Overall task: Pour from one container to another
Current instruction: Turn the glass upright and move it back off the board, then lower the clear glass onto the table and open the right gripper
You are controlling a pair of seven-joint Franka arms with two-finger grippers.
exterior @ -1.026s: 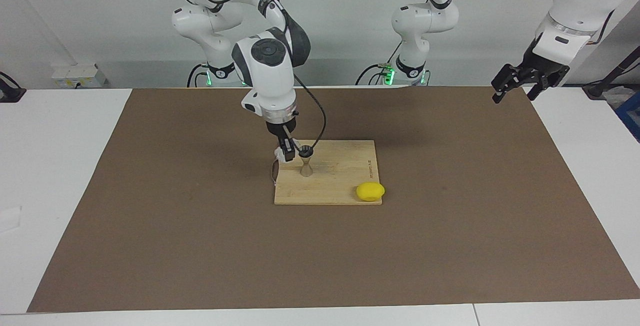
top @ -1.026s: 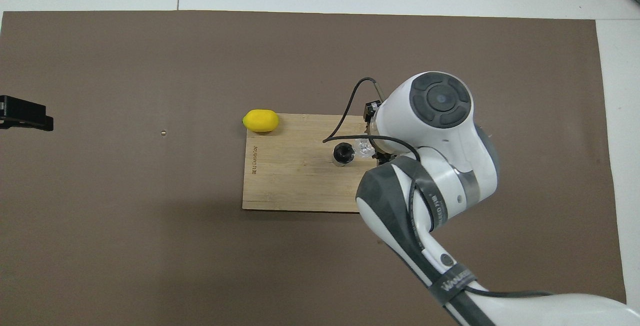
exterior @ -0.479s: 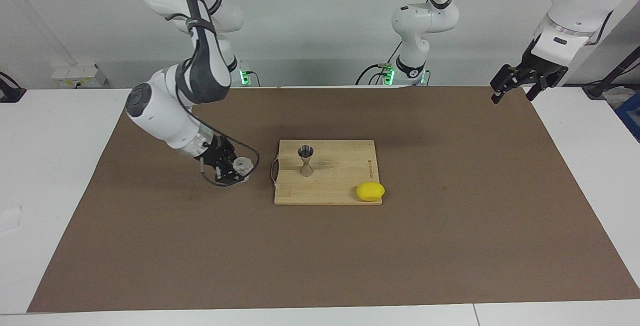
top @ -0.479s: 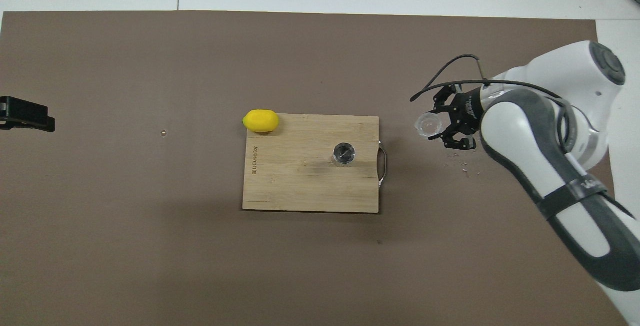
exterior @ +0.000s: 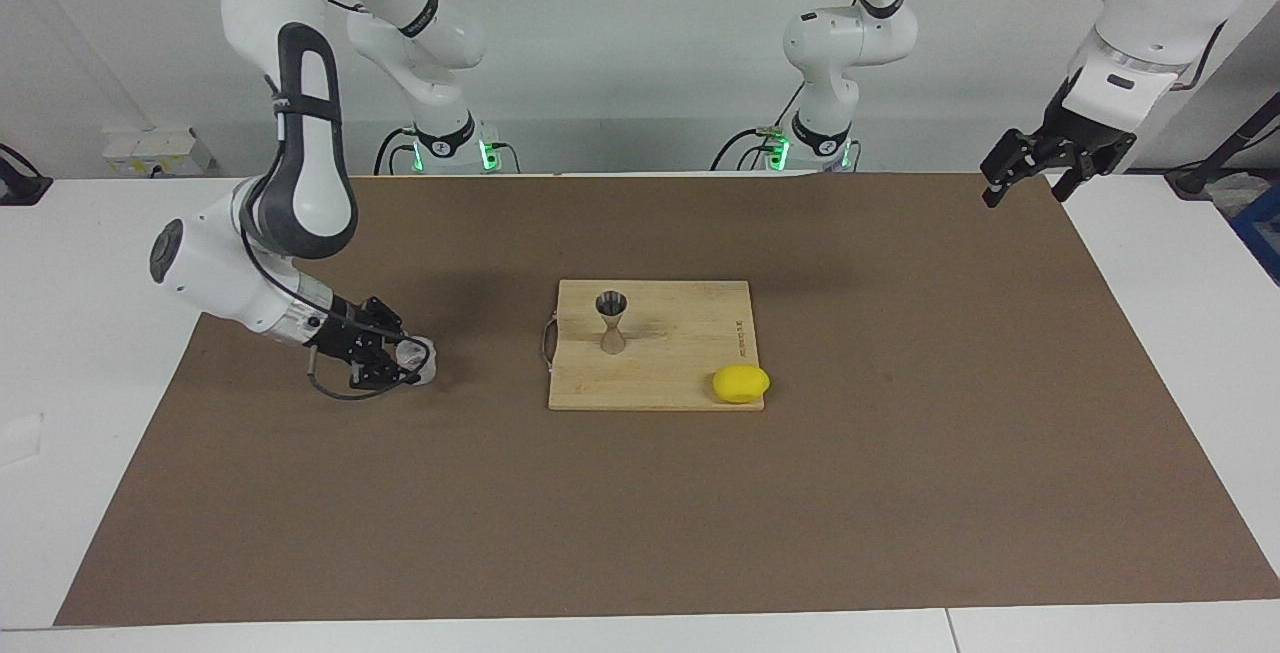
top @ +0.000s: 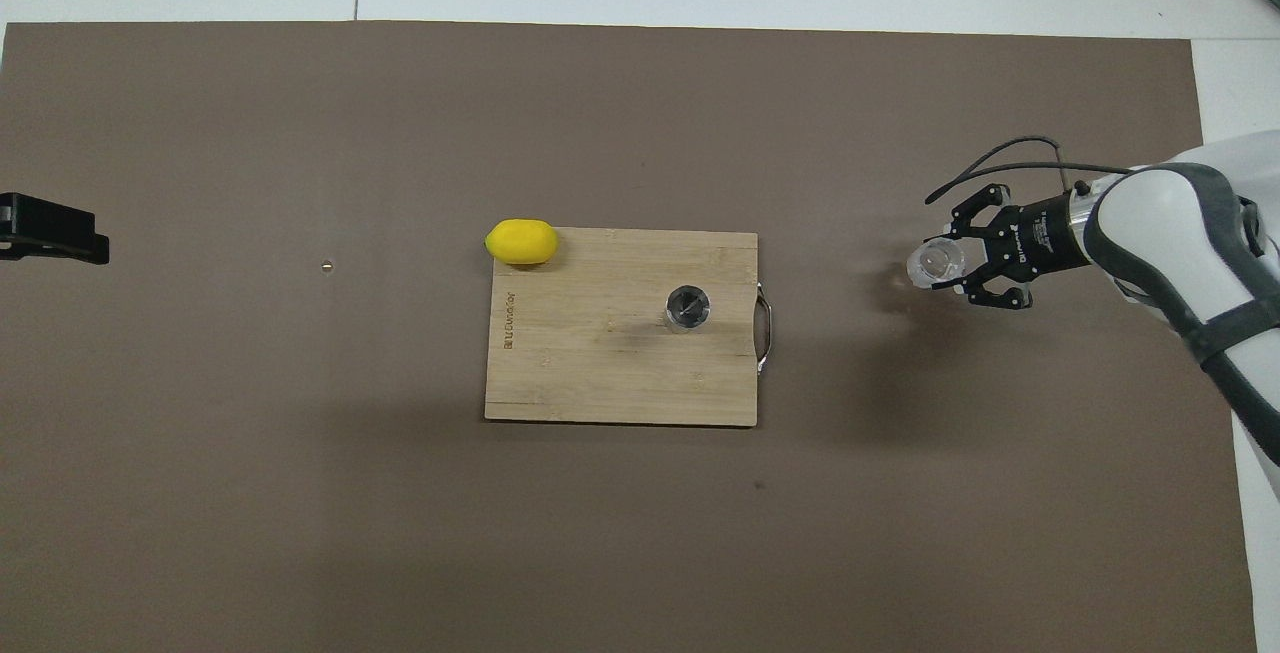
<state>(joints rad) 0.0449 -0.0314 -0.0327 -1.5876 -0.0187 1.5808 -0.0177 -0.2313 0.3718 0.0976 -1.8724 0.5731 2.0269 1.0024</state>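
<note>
Setting the glass cup (exterior: 413, 357) down looks like the step in hand; right gripper (exterior: 398, 361) pinches it low over the brown mat (exterior: 900, 453), toward the right arm's end of the table, well apart from the cutting board (exterior: 680, 373); cup seems at or just off the mat, contact not clear from either view; in the overhead view the cup (top: 933, 263) shows its mouth facing up, roughly upright, fingers closed on its sides; jigger (exterior: 611, 321) stands upright on the board, about midway between its near and far edges and toward the board's handle end; whether anything is inside it can't be told; lemon (exterior: 741, 383) sits at the board's corner farther from the robots, toward the left arm's end; left gripper (exterior: 1035, 165) waits up in the air over the mat's edge at the left arm's end, fingers spread, holding nothing; judged from the layout, pouring is not happening now, cup is away from the jigger; next move calls for seating the cup flat on the mat, then opening the fingers and lifting straight off without tipping it.
</note>
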